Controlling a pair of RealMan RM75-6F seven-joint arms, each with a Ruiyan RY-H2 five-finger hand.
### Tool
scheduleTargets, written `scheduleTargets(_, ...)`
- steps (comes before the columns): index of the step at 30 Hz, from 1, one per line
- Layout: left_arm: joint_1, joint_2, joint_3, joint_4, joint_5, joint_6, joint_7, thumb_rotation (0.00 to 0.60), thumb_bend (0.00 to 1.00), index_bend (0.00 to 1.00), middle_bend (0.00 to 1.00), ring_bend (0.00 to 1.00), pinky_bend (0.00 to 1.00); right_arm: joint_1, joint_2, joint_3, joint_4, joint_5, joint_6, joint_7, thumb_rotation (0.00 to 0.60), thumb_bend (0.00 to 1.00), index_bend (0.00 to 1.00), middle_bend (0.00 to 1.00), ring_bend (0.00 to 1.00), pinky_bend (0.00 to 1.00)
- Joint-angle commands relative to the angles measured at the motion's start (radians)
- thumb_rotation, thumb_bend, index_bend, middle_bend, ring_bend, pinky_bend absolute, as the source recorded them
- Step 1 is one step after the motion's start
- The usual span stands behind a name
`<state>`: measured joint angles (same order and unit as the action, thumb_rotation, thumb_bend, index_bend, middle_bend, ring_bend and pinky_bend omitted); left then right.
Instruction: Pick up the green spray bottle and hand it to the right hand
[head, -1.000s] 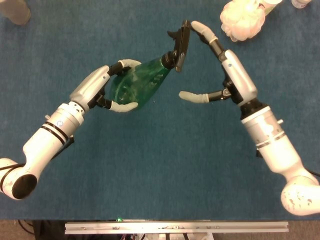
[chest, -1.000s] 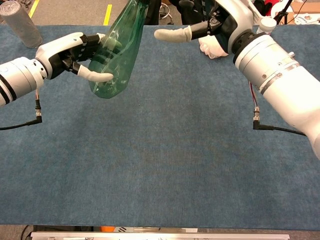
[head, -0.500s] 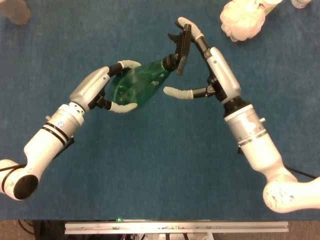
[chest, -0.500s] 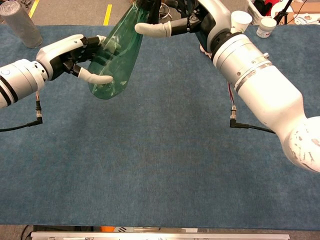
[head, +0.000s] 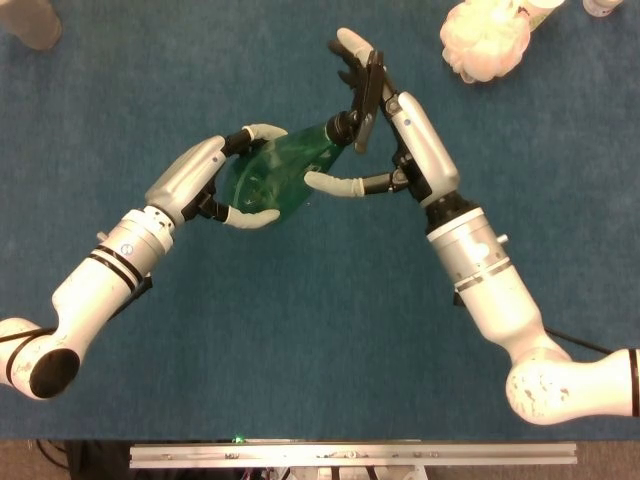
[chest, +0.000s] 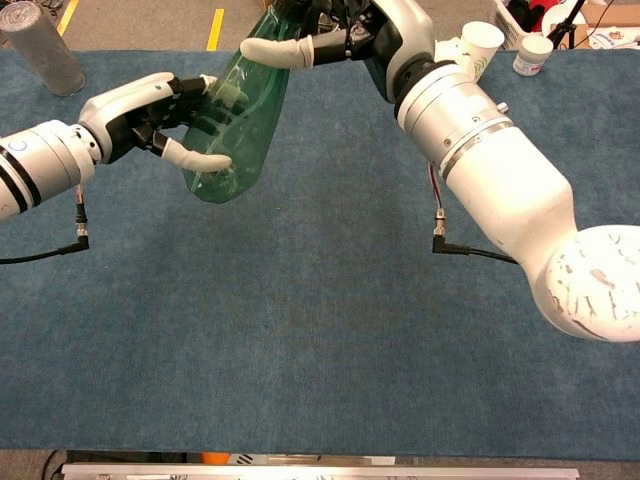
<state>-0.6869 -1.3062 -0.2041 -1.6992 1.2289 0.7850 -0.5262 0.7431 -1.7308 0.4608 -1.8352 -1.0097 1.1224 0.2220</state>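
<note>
Green spray bottle (head: 283, 177) is hanging in the air above the far middle of the blue table (head: 300, 340), its wide base gripped by the left hand (head: 215, 183) and its black nozzle pointing toward the far edge. Over the last second the right hand (head: 385, 130) has been swinging in from the right, and is now bracketing the neck with fingers spread, thumb beside the green shoulder. Handover is closing in, though no firm right-hand grasp is showing yet.

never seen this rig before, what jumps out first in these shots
The green spray bottle held up in mid-air above the blue table, gripped at its wide base by the left hand. The right hand reaches in at the bottle's black nozzle end, fingers spread around the neck. A pale mesh sponge sits far right.
</note>
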Motion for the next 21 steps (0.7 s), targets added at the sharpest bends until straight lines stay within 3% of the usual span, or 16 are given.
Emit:
scheduleTargets(1,-0.001,0.001,-0.001,0.0,0.001,-0.003,-0.003,0.6,0.22,0.33,0.25,0.21,0.49,0.003,-0.008,0.002,0.006,0.005,0.002,-0.005,0.6,0.01,0.0,0.12,0.01,0.05)
scheduleTargets(16,-0.003,0.002,-0.001,0.005,0.01,-0.015,-0.019,0.6,0.22,0.33,0.25,0.21,0.49,0.014,-0.045,0.022,0.025,0.016,0.011,-0.006,0.6,0.35,0.15,0.19,0.07,0.05)
scheduleTargets(21,-0.003,0.002,-0.001,0.007,0.012,-0.015,-0.022,0.6,0.22,0.33,0.25,0.21,0.49,0.013,-0.046,0.025,0.028,0.018,0.01,-0.007,0.6,0.36,0.21,0.19,0.07,0.05)
